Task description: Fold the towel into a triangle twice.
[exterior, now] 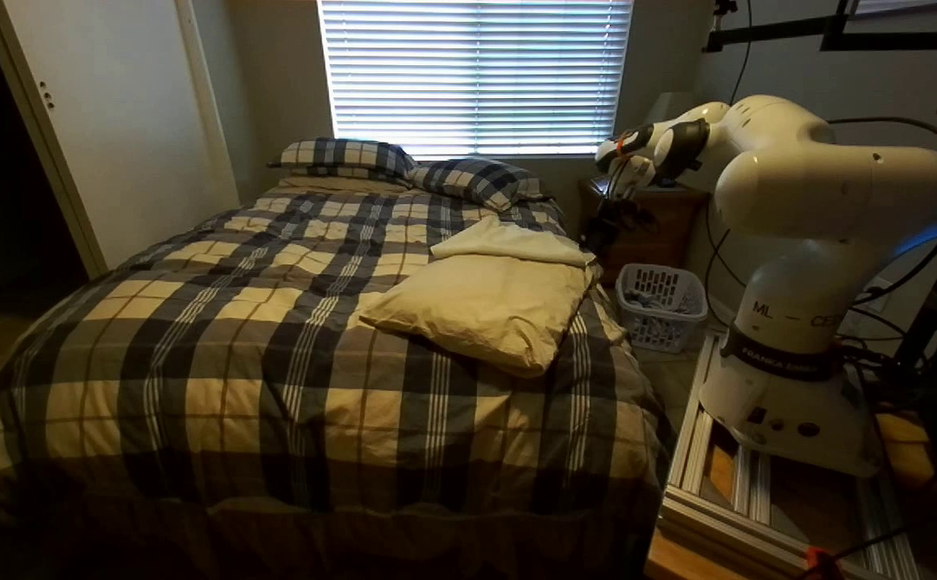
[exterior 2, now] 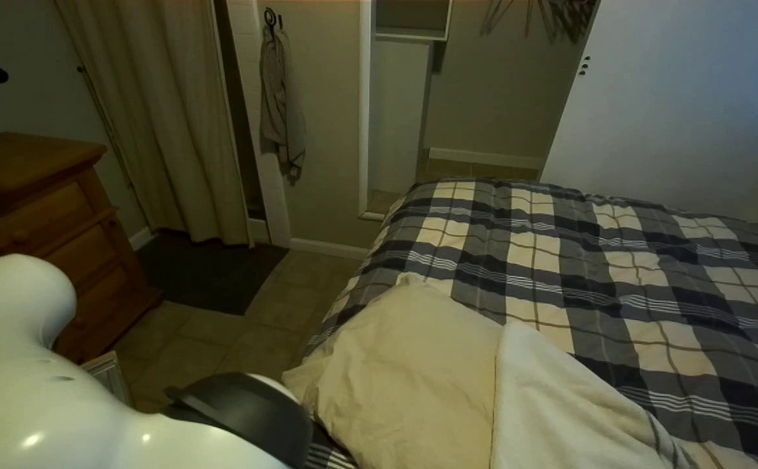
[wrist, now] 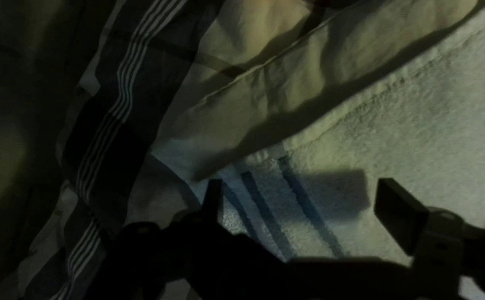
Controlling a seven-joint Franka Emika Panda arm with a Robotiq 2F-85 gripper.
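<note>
Towel: partly over cream pillow, on plaid bedcover
Hand: spread wide, towel's blue stripes between its fingers

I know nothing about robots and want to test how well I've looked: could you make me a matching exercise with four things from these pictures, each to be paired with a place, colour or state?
Column one
1. towel
2. basket
3. plaid pillows
4. tool

Column two
A. at the head of the bed, by the window
B. black, standing open
C. pale, with dark stripes near one edge
D. on the floor beside the bed

Right pairs: 1-C, 2-D, 3-A, 4-B
</note>
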